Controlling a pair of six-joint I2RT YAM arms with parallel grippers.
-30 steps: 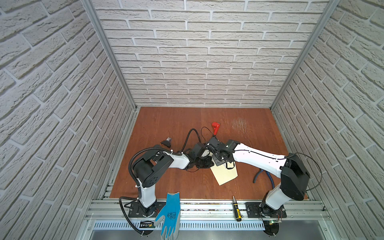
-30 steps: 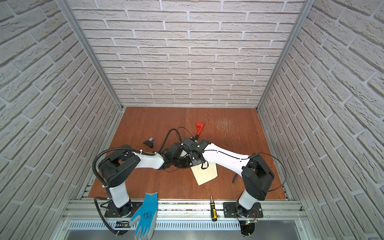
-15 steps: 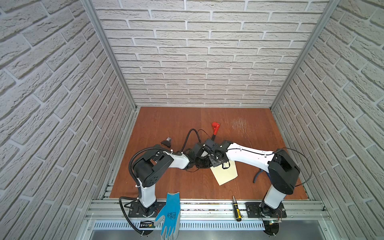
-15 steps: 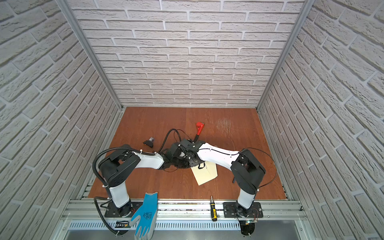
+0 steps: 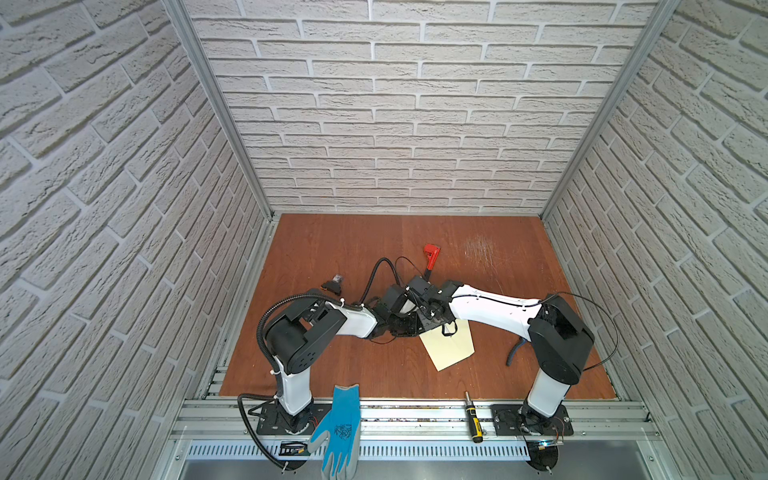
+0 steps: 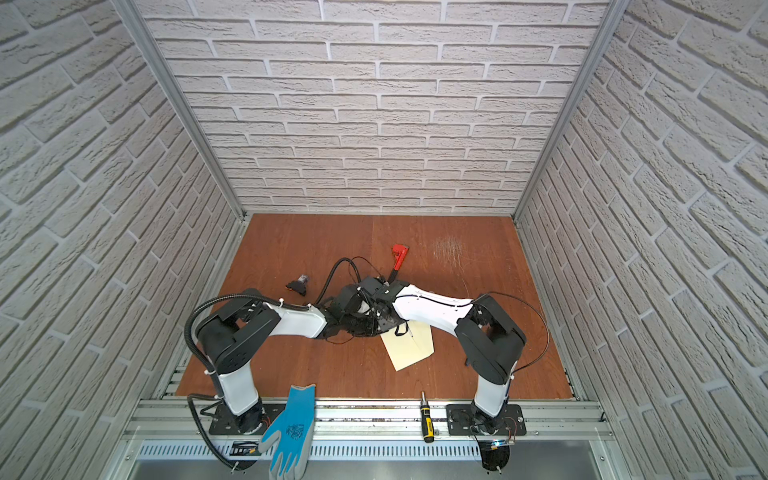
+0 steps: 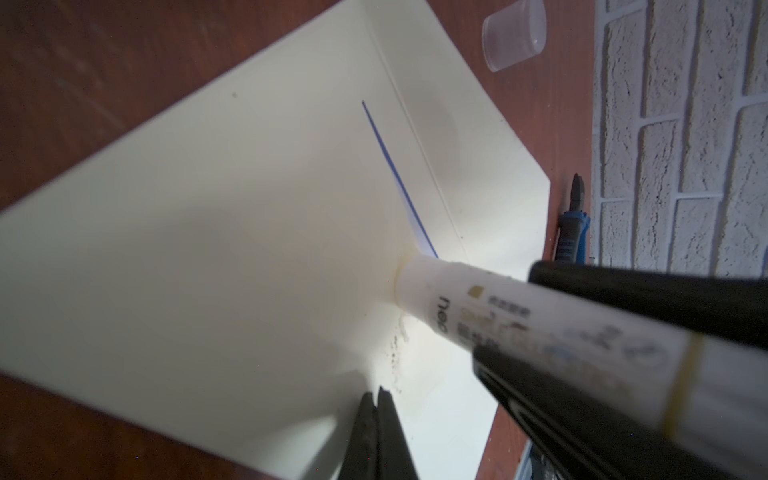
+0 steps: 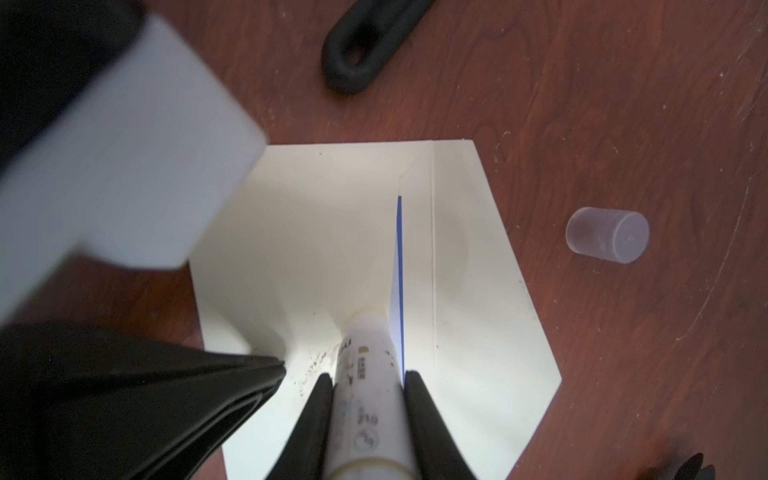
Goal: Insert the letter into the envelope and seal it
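The cream envelope (image 5: 451, 345) (image 6: 409, 347) lies on the brown table, partly under both wrists. A thin blue edge of the letter (image 8: 399, 257) (image 7: 390, 166) peeks out at its opening. The right gripper (image 8: 368, 376) (image 5: 434, 320) is shut on a white glue stick (image 8: 370, 399) (image 7: 498, 316). The stick's tip presses on the envelope (image 8: 332, 228) next to that blue edge. My left gripper (image 7: 378, 392) (image 5: 409, 326) is shut, and its tips press down on the envelope (image 7: 208, 249) close beside the stick.
A clear plastic cap (image 8: 606, 235) (image 7: 515, 33) lies on the table beside the envelope. Behind the grippers lies a red tool (image 5: 431, 257), and blue-handled pliers (image 7: 573, 232) lie near the right wall. A blue glove (image 5: 338, 428) and a screwdriver (image 5: 473, 417) rest on the front rail.
The right gripper has slid a little to the left with the glue stick, and its elbow has swung in. The left arm has stayed put.
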